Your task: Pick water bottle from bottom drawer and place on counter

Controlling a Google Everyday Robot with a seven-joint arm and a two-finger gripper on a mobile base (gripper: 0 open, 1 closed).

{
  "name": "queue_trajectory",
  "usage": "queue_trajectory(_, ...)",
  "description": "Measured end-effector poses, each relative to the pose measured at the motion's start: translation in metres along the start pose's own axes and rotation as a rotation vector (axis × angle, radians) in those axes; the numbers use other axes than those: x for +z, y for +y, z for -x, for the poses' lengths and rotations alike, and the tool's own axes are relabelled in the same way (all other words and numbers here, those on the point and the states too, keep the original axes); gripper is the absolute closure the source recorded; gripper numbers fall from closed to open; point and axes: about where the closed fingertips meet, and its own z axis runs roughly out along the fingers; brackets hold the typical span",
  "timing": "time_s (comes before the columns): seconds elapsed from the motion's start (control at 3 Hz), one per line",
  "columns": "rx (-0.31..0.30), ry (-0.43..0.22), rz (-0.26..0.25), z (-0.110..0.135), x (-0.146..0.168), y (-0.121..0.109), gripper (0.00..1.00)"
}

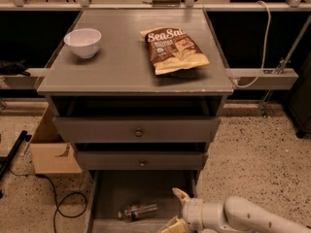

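Observation:
The water bottle [138, 211] lies on its side on the floor of the open bottom drawer [109, 193], left of centre. My gripper [175, 210] is at the drawer's right front, open, with one cream finger [180, 195] up and the other at the bottom edge. It is empty and sits a short way right of the bottle. The counter [121, 67] is the grey top of the cabinet above.
A white bowl [83, 42] stands on the counter's left and a brown snack bag [174, 50] on its right. Two upper drawers with small knobs [139, 132] stick out slightly. A cardboard box [51, 144] and a black cable [58, 203] lie on the floor to the left.

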Motion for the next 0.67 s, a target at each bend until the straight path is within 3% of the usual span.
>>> queue_trajectory(0.33,-0.004,0.026,0.009,-0.0249,0.0357,-0.0223,0.00)
queue_trajectory(0.67,-0.010,0.022,-0.001,-0.0255,0.0383,-0.0243,0.00)
